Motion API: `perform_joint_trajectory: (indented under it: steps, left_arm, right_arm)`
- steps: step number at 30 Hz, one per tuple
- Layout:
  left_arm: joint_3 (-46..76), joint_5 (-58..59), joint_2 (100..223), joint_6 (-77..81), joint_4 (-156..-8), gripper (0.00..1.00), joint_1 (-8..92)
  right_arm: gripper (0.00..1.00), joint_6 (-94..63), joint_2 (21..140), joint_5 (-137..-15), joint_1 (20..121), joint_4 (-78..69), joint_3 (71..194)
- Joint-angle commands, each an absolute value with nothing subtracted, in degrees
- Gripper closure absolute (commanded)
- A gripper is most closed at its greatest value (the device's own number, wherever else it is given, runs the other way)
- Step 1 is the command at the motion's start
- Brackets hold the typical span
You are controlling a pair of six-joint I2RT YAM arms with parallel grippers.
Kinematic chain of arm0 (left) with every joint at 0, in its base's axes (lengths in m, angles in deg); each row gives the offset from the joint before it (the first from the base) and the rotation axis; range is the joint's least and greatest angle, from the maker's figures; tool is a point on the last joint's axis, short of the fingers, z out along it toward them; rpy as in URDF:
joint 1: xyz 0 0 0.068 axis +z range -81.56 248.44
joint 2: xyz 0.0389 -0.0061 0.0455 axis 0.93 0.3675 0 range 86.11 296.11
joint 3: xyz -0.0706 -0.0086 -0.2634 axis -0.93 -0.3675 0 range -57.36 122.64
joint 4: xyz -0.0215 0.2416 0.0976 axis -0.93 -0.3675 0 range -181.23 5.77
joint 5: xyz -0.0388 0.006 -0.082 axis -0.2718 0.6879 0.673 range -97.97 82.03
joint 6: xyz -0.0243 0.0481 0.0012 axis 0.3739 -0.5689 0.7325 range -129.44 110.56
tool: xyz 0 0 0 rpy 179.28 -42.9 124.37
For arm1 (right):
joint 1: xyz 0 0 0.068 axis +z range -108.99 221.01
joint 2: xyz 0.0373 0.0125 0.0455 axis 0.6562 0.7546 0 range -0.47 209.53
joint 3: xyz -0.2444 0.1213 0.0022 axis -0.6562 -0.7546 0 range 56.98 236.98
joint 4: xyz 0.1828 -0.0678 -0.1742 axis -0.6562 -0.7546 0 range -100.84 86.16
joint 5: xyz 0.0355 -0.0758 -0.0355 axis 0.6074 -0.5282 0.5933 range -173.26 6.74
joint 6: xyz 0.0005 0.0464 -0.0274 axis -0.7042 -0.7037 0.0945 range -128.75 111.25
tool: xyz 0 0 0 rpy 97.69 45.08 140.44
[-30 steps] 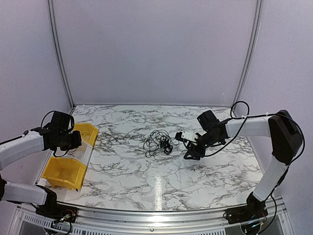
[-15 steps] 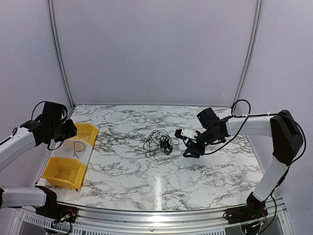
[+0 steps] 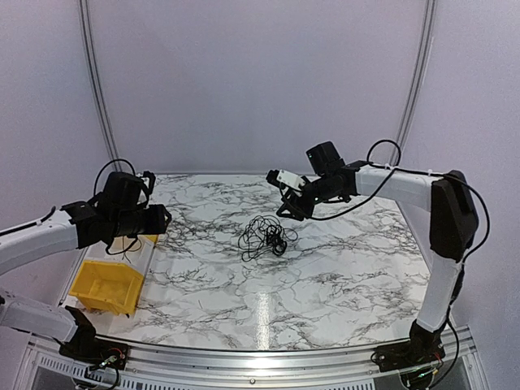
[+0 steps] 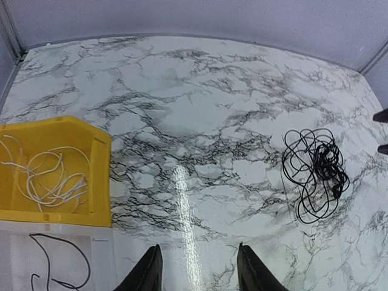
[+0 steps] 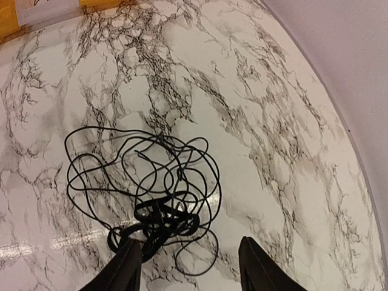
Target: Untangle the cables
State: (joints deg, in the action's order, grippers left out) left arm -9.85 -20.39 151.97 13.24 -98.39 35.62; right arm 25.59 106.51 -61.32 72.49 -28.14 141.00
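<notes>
At mid-tabletop in the top view, the cables lie in one black bunch. The right jaws hover just beyond it, and the left jaws are well to the left, near the yellow bin. Left wrist view: jaws wide and empty, cables off to the right. Right wrist view: jaws wide and empty, with the bunch just beyond them.
</notes>
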Motion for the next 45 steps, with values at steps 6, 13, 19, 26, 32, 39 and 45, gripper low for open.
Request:
perform_joint_trajectory:
  steps: [6, 13, 19, 26, 32, 39, 45]
  left_arm:
    - [-15.36, -22.49, 156.97, 16.44, -86.82, 0.48, 25.21]
    - [-16.04, -20.74, 158.57, 15.69, -85.01, 0.46, 22.61]
    - [-16.01, -19.34, 160.17, 13.51, -80.61, 0.50, 20.58]
    - [-15.39, -19.60, 162.00, 14.15, -78.94, 0.50, 20.12]
    - [-15.79, -21.26, 162.64, 14.07, -77.15, 0.50, 20.03]
    - [-16.39, -24.06, 163.41, 11.64, -71.71, 0.45, 19.45]
    - [-13.07, -22.37, 166.28, 7.70, -66.41, 0.43, 18.98]
  right_arm:
    - [0.46, 27.23, 121.99, -68.20, 79.11, -30.25, 155.81]
    - [0.51, 27.41, 124.07, -71.29, 79.13, -28.01, 157.77]
    - [0.61, 26.93, 124.84, -71.52, 79.10, -27.34, 158.34]
    - [0.65, 26.78, 125.21, -72.12, 79.16, -26.96, 158.99]
    - [1.00, 26.04, 124.79, -67.22, 79.26, -27.45, 160.78]
    - [1.00, 23.80, 113.99, -62.92, 79.33, -30.25, 159.06]
    - [1.00, 21.12, 103.21, -58.61, 79.38, -33.22, 157.79]
